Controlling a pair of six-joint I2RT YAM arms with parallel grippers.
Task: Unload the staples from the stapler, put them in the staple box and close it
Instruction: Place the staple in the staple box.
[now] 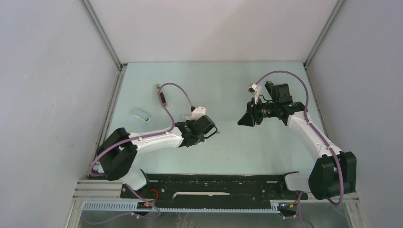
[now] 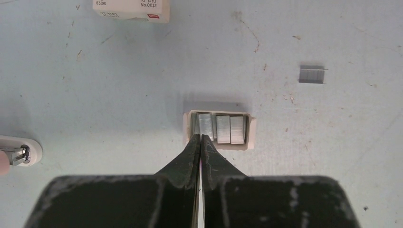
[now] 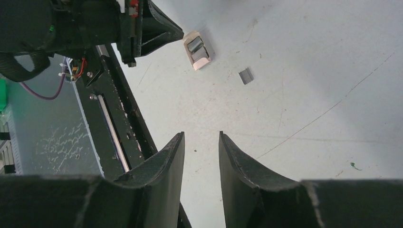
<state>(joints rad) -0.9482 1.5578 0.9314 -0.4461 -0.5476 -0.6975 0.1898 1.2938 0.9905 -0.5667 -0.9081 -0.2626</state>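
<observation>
The stapler [image 1: 161,97] lies slim and dark with a grey top at the back left of the table, away from both grippers. Several grey staple strips [image 2: 223,129] lie in a small pale tray [image 2: 252,131], which also shows in the right wrist view [image 3: 202,61]. One loose staple strip [image 2: 312,75] lies on the table right of the tray and shows in the right wrist view too [image 3: 245,76]. My left gripper [image 2: 200,137] is shut, its tips at the tray's near left corner against the leftmost strip; nothing shows between the fingers. My right gripper [image 3: 202,137] is open and empty above bare table.
A white labelled box [image 2: 131,10] lies beyond the tray. A white rounded piece with a chrome part [image 2: 19,152] sits at the left edge. A small white and blue object [image 1: 141,114] lies near the left wall. The black base rail [image 3: 121,118] runs along the near edge.
</observation>
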